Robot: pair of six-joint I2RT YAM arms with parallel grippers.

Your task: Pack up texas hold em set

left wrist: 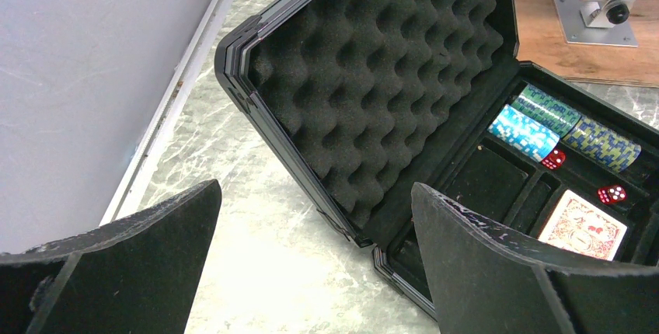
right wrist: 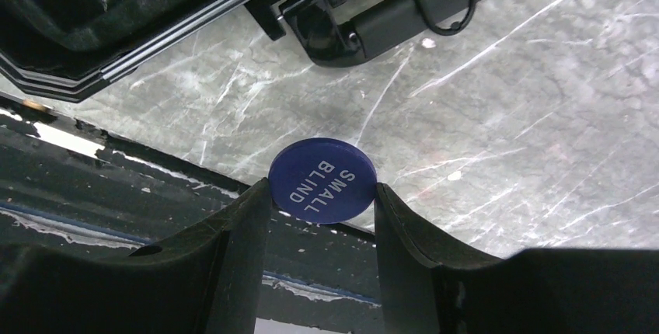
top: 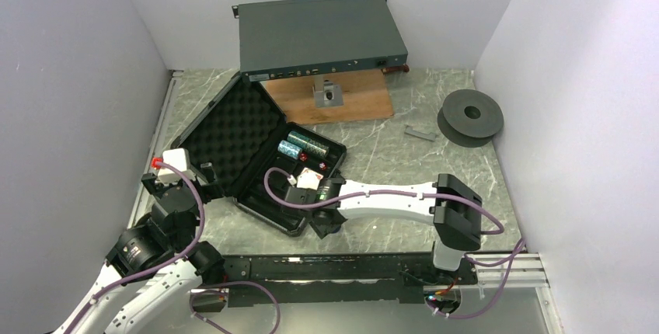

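Your right gripper [right wrist: 322,189] pinches the blue disc [right wrist: 322,179] by its rim, printed face toward its camera. Left gripper [left wrist: 315,190] is spread wide, empty. Briefcase [top: 233,128] long axis runs near-left to far-right.

Plain pale walls [top: 78,54] close the space on three sides. The table [top: 373,155] has a grey marble pattern with thin white veins. A brown wooden board [top: 365,105] lies at the back of it. The light is even.
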